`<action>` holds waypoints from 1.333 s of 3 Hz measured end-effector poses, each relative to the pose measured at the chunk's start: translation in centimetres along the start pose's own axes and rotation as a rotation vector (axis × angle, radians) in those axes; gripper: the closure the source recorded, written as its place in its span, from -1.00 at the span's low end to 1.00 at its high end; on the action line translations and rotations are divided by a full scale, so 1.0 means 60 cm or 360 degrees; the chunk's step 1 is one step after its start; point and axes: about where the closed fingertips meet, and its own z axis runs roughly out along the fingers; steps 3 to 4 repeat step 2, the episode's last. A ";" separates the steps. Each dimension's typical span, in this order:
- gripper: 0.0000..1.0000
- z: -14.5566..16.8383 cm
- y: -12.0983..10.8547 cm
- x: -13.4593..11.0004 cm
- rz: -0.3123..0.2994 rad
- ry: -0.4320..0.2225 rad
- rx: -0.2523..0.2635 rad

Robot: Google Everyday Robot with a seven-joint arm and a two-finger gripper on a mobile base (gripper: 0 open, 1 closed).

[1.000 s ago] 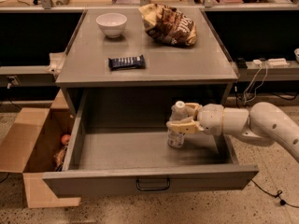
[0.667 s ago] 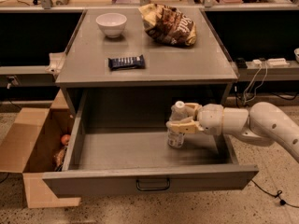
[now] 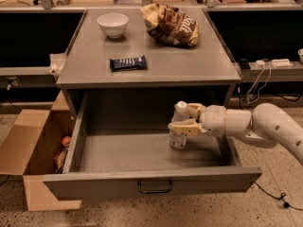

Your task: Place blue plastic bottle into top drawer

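Observation:
The blue plastic bottle (image 3: 179,131) is clear with a white cap and a pale label. It stands upright on the floor of the open top drawer (image 3: 151,183), toward the right side. My gripper (image 3: 185,119) reaches in from the right on a white arm, and its fingers are open around the bottle's upper part.
On the cabinet top lie a white bowl (image 3: 112,24), a brown snack bag (image 3: 171,24) and a dark blue snack bar (image 3: 128,63). An open cardboard box (image 3: 33,150) with an orange fruit stands on the floor at the left. Cables hang at the right.

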 end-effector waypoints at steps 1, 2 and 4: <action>-1.00 0.000 0.000 0.000 0.0000 0.0000 0.0000; -1.00 0.000 0.000 0.000 0.0000 0.0000 0.0000; -1.00 0.000 0.000 0.000 0.0000 0.0000 0.0000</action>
